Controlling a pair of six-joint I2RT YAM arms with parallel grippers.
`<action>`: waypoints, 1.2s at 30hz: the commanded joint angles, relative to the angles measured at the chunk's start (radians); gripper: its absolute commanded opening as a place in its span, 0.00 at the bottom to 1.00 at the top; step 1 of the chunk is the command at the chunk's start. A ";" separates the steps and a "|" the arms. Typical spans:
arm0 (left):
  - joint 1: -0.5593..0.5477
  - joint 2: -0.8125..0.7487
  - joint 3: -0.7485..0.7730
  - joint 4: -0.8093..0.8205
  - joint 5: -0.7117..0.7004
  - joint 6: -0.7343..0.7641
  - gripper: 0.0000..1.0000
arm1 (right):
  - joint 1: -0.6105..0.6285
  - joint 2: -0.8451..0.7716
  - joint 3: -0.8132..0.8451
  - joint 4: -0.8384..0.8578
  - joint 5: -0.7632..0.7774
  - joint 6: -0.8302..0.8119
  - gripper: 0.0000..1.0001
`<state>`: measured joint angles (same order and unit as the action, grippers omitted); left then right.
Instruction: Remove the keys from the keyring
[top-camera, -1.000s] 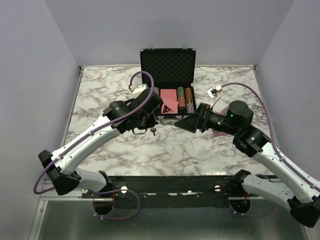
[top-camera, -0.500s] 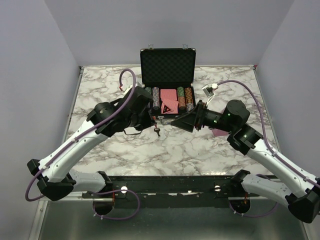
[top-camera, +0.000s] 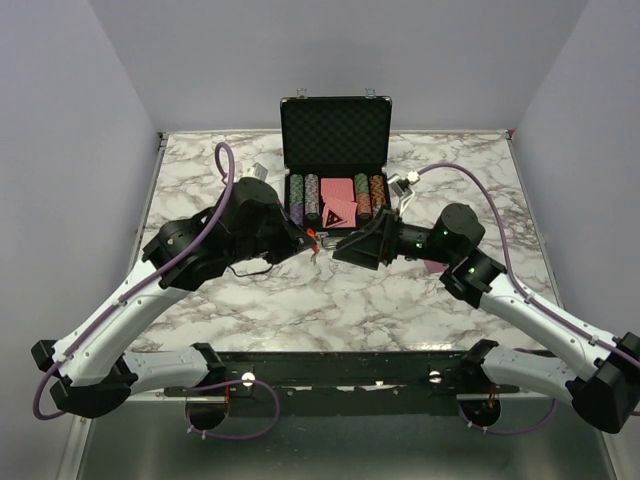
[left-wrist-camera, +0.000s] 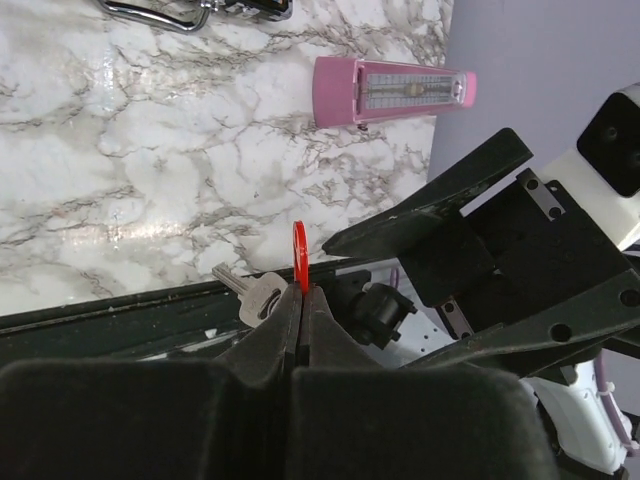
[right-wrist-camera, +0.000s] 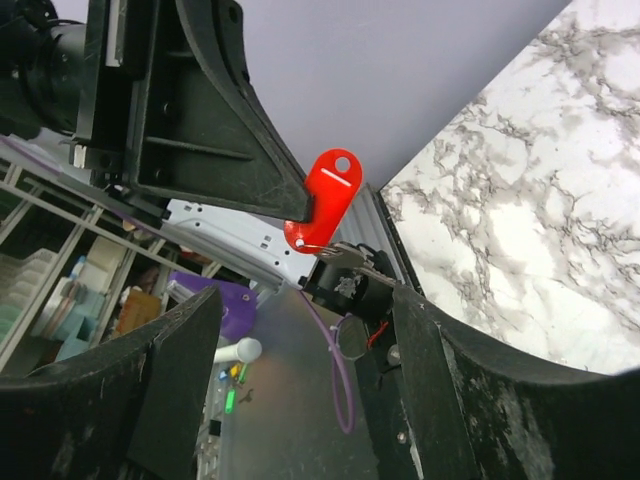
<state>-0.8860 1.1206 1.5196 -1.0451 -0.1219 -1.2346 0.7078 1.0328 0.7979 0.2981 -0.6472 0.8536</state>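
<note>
My left gripper (top-camera: 306, 238) is shut on the red keyring (top-camera: 311, 236) and holds it in the air in front of the case. In the left wrist view the keyring (left-wrist-camera: 299, 250) sticks up edge-on from the closed jaws (left-wrist-camera: 300, 292), and a silvery key (left-wrist-camera: 252, 292) hangs beside them. My right gripper (top-camera: 338, 250) is open, its tips just right of the keyring. In the right wrist view the keyring (right-wrist-camera: 325, 198) and keys (right-wrist-camera: 356, 260) hang beyond the spread fingers (right-wrist-camera: 150, 400), and the right gripper (right-wrist-camera: 310, 370) touches neither.
An open black case (top-camera: 335, 130) with poker chips and pink cards stands at the back centre. Its silver handle (left-wrist-camera: 160, 12) lies on the marble. A pink box (left-wrist-camera: 390, 90) lies on the table right of the case, and also shows under the right arm (top-camera: 436, 266).
My left gripper has raised the keyring and keys higher above the table. My right gripper has moved left, closing in on the keyring.
</note>
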 joint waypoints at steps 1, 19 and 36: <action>-0.007 -0.033 -0.018 0.039 0.039 -0.057 0.00 | 0.024 0.013 -0.006 0.111 -0.045 0.016 0.76; -0.005 -0.093 -0.050 0.091 0.051 -0.092 0.00 | 0.094 0.084 0.029 0.162 -0.023 0.009 0.71; -0.005 -0.117 -0.068 0.099 0.047 -0.103 0.00 | 0.125 0.099 0.061 0.165 0.006 -0.004 0.59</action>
<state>-0.8860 1.0241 1.4578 -0.9653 -0.0929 -1.3293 0.8215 1.1275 0.8207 0.4309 -0.6632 0.8639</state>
